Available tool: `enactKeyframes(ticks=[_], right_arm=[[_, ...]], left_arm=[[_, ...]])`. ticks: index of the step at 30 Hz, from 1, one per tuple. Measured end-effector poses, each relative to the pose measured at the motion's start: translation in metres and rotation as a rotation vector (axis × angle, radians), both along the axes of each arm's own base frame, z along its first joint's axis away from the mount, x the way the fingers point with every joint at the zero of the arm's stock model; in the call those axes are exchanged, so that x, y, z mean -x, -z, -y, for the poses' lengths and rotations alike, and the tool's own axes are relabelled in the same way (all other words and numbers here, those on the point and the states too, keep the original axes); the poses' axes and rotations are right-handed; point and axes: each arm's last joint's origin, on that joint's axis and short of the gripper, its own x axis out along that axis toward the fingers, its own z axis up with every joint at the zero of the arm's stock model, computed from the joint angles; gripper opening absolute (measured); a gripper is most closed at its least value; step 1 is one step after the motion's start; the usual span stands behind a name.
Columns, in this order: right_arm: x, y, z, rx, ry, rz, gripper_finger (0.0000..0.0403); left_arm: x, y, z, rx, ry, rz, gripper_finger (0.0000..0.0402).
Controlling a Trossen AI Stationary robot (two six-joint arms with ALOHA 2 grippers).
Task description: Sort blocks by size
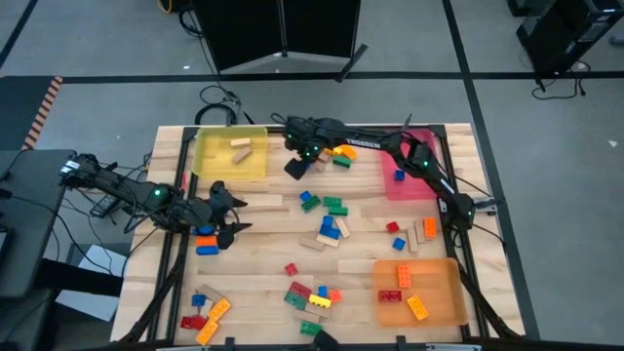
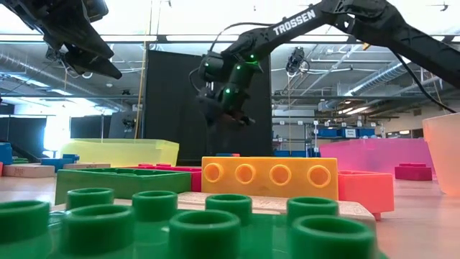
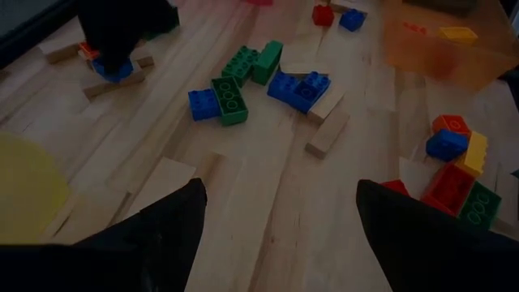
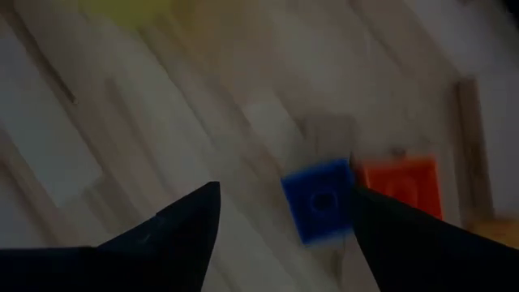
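Low view: glossy round-studded green brick fronts rectangular orange brick

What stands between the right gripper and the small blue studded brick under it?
Nothing visible. In the right wrist view the right gripper is open, and the small blue studded brick lies on the bare wooden table just beyond it, with an orange brick touching its right side.

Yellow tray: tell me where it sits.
High view: the yellow tray sits at the table's far left corner, holding tan blocks, left of the right end effector.
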Motion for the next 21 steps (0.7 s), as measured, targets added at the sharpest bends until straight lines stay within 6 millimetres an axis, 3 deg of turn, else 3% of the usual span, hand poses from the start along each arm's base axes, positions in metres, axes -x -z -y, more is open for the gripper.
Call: enactKeyframes(ticks=[13,21], right_arm=[[0.012,0.004,-0.008,-0.137,-0.071,-0.103,0.0276],[0.027,0.010,0.007,-0.150,0.067,-0.213,0.0262]], left_arm=[[0.000,0.000,0.000,-0.001,0.000,0.000,0.0323],[0.000,0.000,0.000,0.000,-0.001,0.000,0.0323]])
